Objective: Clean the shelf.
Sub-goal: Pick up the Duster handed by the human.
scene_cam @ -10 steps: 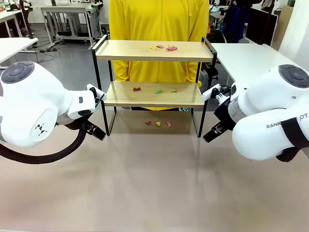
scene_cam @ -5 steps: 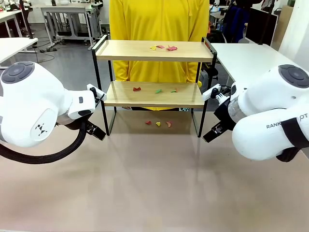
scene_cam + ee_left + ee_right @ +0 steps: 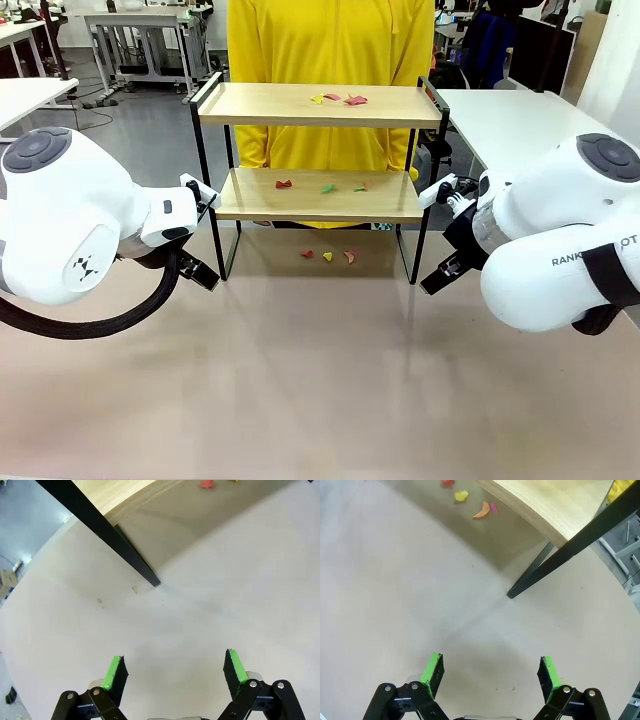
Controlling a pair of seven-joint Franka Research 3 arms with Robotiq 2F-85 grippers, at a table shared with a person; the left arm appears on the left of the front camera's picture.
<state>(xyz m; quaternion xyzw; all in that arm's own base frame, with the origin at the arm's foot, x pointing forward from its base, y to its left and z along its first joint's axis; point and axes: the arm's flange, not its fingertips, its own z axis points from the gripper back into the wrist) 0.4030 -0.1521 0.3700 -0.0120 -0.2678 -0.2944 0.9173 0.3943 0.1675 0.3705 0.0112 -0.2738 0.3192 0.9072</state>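
Shelf [image 3: 260, 103] stood upright at the far side of the table [image 3: 320, 380], centred between the two arms and directly in front of a person [image 3: 330, 40] in a yellow top.

Left gripper [image 3: 174, 662]: jaws spread wide, green pads facing each other over bare tabletop. Nothing lay between them and nothing was touched. It hung near the shelf's front left leg, apart from it.

Right gripper [image 3: 490, 662]: jaws likewise wide apart and empty. It sat near the front right leg without contact.

Contents, by level:
- Top board: top-board scraps [image 3: 340, 98], a small tight cluster just right of centre, in yellow, pink and red.
- Lower board: lower-board scraps [image 3: 322, 186], three pieces in a loose row, red, green and a third of mixed colour.
- Table under the shelf: tabletop scraps [image 3: 328, 256], red, yellow and orange. The right wrist view also showed a pink sliver touching the orange piece.

The scraps' material could not be determined at this resolution; possibly paper or thin plastic.

Shelf appearance: two light wooden boards, one above the other, in a thin black metal frame. It had a raised rail at each short end and slim black legs resting on the table. Both boards looked level.
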